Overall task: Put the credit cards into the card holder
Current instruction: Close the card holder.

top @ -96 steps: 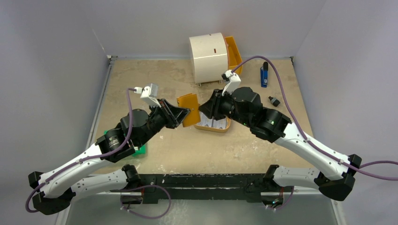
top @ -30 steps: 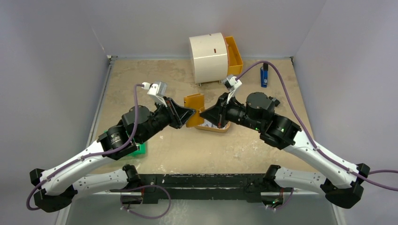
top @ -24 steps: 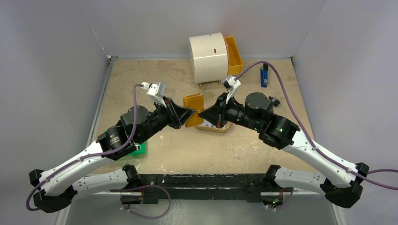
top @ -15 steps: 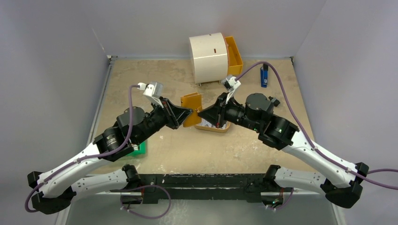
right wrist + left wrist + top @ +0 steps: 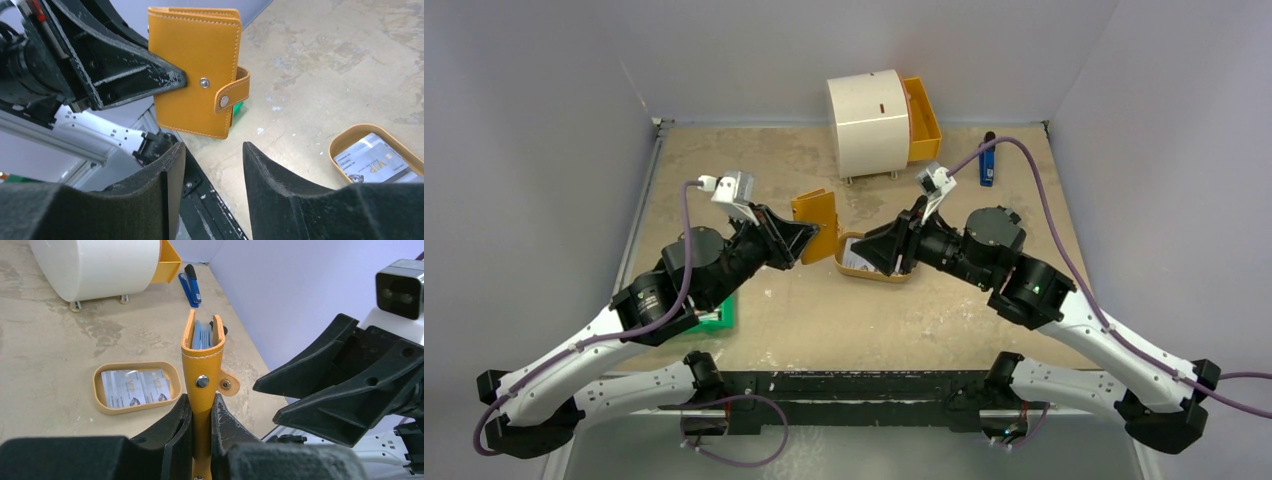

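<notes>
My left gripper is shut on the left side edge of the orange card holder, holding it upright above the table. In the left wrist view its fingers clamp the card holder, and pale blue card edges show inside its open top. Two credit cards lie side by side in the tan oval tray. My right gripper stands open and empty just right of the holder, over the tray. In the right wrist view the gripper faces the holder, with the cards at lower right.
A white cylindrical drawer unit with an orange drawer pulled out stands at the back. A blue stapler lies at the back right. A green object lies under my left arm.
My right gripper has opened and drawn back to the right, away from the holder. My left arm has carried the holder a little to the left and back.
</notes>
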Controlling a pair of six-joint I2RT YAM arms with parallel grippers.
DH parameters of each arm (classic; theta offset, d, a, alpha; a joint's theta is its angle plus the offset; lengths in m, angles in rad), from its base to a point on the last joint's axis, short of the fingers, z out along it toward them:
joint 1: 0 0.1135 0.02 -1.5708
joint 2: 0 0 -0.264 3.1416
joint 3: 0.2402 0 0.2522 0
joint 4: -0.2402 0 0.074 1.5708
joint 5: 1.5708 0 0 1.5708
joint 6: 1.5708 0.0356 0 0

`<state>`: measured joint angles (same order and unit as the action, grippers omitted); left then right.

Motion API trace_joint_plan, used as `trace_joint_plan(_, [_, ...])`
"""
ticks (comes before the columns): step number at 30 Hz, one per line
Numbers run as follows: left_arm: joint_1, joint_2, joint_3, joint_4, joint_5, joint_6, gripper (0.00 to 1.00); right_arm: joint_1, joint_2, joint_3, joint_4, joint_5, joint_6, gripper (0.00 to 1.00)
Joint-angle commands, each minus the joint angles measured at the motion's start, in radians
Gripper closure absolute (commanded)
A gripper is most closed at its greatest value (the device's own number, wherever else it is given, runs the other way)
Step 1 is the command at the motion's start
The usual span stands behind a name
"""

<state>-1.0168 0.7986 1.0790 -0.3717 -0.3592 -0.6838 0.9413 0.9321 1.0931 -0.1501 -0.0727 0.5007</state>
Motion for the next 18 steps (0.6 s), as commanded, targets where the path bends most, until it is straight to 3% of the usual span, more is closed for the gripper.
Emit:
trace_joint_plan(1, [0.000,-0.005,0.058,0.006,-0.061,0.008,1.00,-0.001,0.002,0.025,0.064,0.071,0.057,0.51])
trace_joint_plan(18, [0.000,-0.004,0.053,0.007,-0.040,0.008,1.00,-0.001,0.107,0.047,0.189,0.071,0.122,0.49])
